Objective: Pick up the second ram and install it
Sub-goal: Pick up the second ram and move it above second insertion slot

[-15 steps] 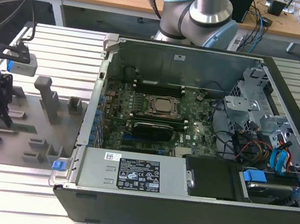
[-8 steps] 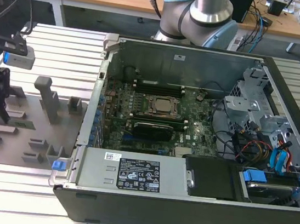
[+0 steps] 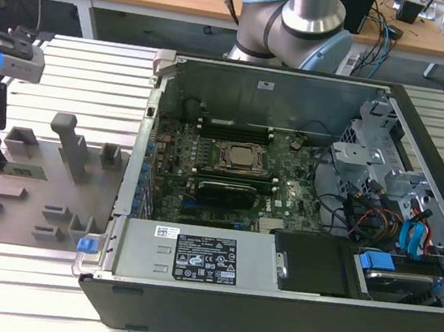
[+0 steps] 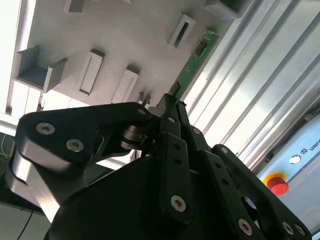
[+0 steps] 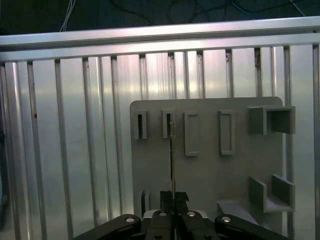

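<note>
Claw (image 4: pixel 171 101) is clenched on the long edge of the second ram (image 4: pixel 196 60), which juts sideways from its tips over the grey holder plate (image 5: pixel 210 175), so a slow, untwisted lift looks best to avoid snagging.

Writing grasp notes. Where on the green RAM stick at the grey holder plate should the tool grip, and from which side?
Pinch the second ram across its two flat faces at the exposed long edge, coming straight toward the grey holder plate: its thin edge faces the tool, which is shut on it so.
</note>
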You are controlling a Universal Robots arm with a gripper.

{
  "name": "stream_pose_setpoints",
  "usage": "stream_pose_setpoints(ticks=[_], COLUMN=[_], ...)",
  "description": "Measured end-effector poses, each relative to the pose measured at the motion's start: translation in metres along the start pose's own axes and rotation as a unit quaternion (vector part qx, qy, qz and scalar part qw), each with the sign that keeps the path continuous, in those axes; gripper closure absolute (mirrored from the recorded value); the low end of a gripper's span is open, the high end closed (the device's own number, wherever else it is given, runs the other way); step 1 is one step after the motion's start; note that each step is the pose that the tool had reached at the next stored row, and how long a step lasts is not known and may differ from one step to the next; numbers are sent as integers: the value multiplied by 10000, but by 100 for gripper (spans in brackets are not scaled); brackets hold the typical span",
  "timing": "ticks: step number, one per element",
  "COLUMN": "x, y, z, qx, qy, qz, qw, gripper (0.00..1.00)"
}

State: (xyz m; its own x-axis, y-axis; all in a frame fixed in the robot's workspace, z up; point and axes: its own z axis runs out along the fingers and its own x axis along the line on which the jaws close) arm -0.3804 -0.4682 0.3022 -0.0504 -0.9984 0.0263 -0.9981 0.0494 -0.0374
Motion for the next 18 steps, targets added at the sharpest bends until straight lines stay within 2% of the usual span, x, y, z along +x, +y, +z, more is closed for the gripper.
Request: stream_pose_setpoints(ticks=[5, 7, 8, 10, 11, 12, 13, 14, 15, 18], x=[4, 6, 7, 12, 14, 14, 14, 18, 20, 25], y=[-5, -8, -10, -17, -20, -20, -21, -26, -29, -35], z=[-139, -216, -278, -453, -510, -527, -572, -700, -773, -935], qx=[0, 0, 0, 0, -1, -5, -8, -9, -8, -8], qy=[0, 0, 0, -1, -27, -107, -166, -168, -168, -168], qz=[0, 0, 0, 0, 0, 4, 6, 7, 6, 6], qw=[10000, 10000, 10000, 10000, 10000, 9999, 9999, 9999, 9999, 9999], gripper=[87, 87, 87, 87, 87, 87, 87, 87, 87, 87])
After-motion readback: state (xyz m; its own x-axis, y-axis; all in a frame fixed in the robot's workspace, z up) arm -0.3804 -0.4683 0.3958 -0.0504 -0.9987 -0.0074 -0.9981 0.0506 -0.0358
